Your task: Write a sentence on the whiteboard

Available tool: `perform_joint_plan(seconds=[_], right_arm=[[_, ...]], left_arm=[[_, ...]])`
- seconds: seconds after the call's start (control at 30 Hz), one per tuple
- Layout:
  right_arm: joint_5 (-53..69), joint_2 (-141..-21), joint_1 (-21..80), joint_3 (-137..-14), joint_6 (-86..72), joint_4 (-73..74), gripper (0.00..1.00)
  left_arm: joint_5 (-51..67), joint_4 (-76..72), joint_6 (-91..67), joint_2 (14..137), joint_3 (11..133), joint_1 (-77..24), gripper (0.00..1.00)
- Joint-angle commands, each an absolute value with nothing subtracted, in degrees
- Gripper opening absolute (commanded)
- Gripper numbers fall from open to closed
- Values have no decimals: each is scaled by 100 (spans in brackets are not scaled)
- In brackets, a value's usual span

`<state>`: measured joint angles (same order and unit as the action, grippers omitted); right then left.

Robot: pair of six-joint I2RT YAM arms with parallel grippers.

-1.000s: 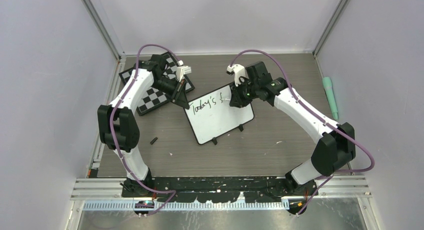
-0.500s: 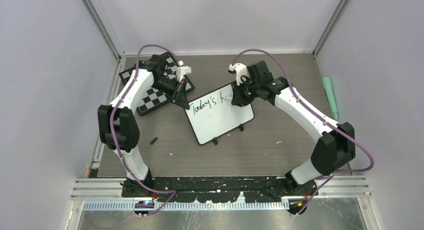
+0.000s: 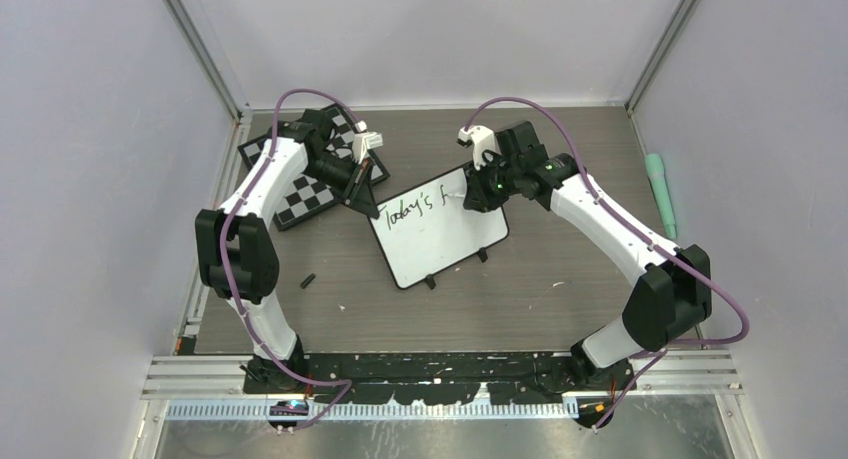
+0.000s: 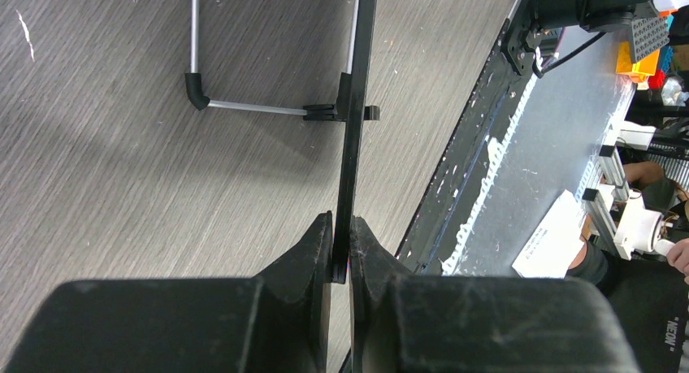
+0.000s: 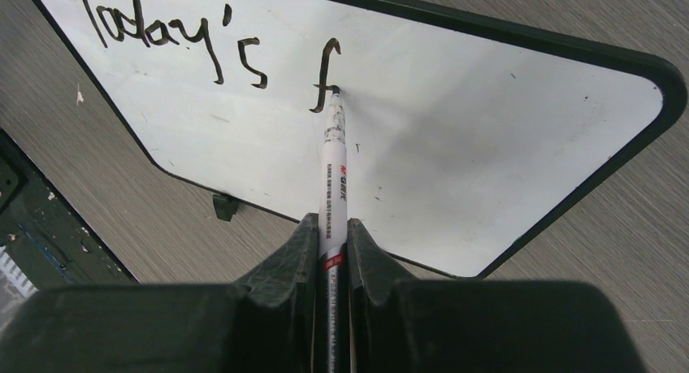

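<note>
The whiteboard [image 3: 440,234] stands tilted at the table's middle on its two black feet. "Today's f" [image 5: 162,32] is written in black across its top. My left gripper [image 3: 365,204] is shut on the board's upper left corner; in the left wrist view the thin black frame [image 4: 355,105] runs edge-on between the fingers of that gripper [image 4: 342,243]. My right gripper [image 5: 331,235] is shut on a white marker [image 5: 333,170], whose tip touches the board at the right end of the f's crossbar. From above, the right gripper [image 3: 475,191] hovers over the board's upper right part.
A black-and-white chessboard [image 3: 300,194] lies behind the left arm at the back left. A pale green cylinder [image 3: 660,194] lies beside the right wall. A small black piece [image 3: 308,279] sits on the table left of the whiteboard. Walls close in on both sides.
My right gripper has moved the marker slightly to the right across the f. The left gripper and the board have stayed still.
</note>
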<state>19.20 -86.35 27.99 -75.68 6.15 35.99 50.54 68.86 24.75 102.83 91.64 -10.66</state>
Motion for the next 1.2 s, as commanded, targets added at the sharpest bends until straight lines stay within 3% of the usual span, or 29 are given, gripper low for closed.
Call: perform_joint_plan(seconds=[0.0, 1.17], right_arm=[[1961, -8504, 2775, -7831, 659, 3366, 0], [1784, -8396, 2699, -7557, 925, 3718, 0]], left_arm=[[5098, 6892, 2484, 10099, 9147, -1063, 6], [5063, 6921, 2496, 10142, 9165, -1063, 5]])
